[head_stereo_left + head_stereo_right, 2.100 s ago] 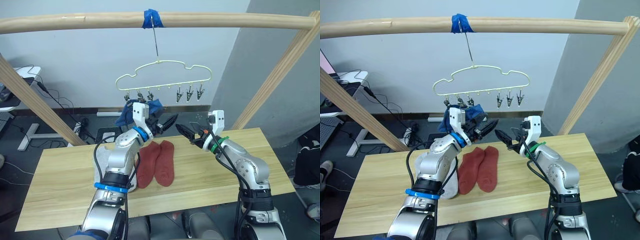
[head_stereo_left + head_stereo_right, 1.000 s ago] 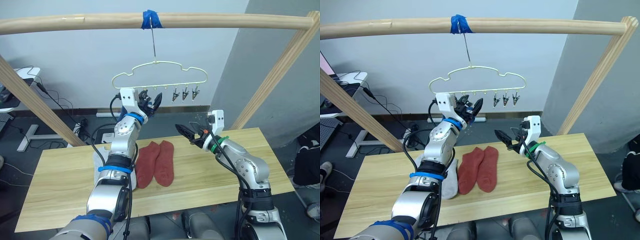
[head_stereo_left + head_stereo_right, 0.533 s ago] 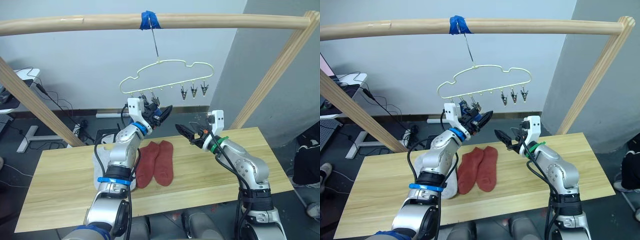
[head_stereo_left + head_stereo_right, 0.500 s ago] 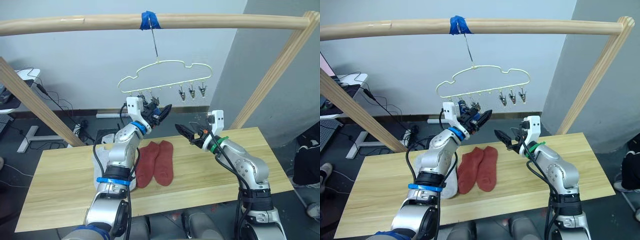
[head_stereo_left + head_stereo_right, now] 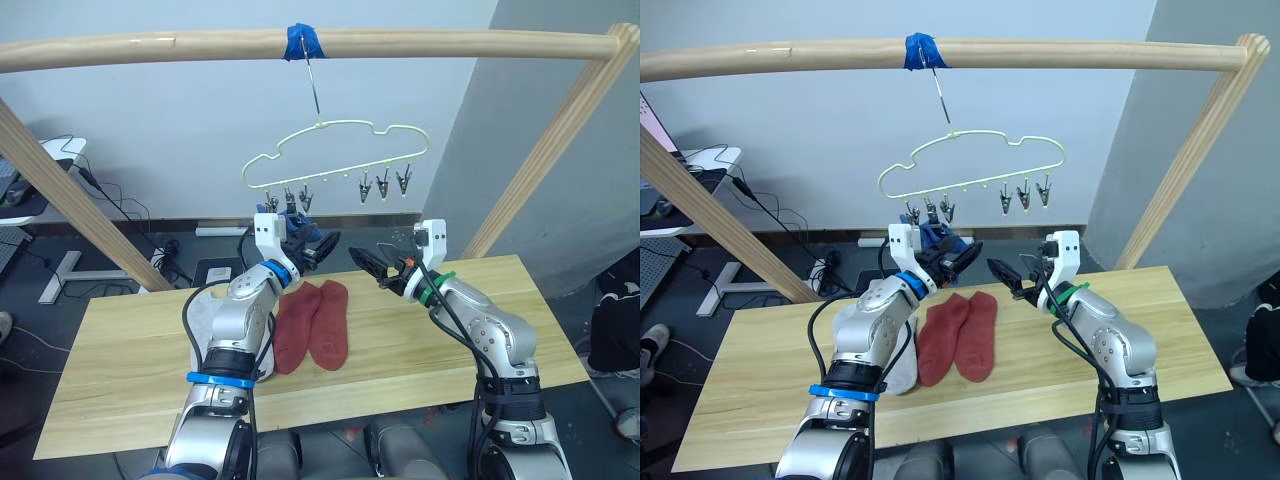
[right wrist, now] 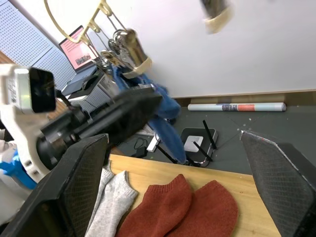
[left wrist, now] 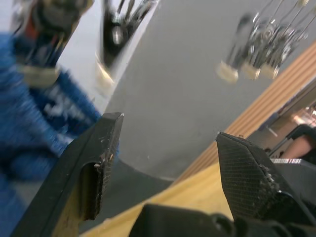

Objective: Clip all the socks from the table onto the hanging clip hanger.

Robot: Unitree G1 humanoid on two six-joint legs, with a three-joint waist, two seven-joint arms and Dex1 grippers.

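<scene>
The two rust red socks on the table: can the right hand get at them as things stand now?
Probably yes. The rust red socks lie uncovered on the table, and the right hand hovers open and empty just above and beside them, with nothing between.

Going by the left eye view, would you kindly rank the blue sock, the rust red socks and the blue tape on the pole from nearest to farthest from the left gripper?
From the left gripper:
1. Blue sock, hanging from the clip hanger, right beside the gripper.
2. Rust red socks, below on the table.
3. Blue tape, high overhead on the pole.
</scene>
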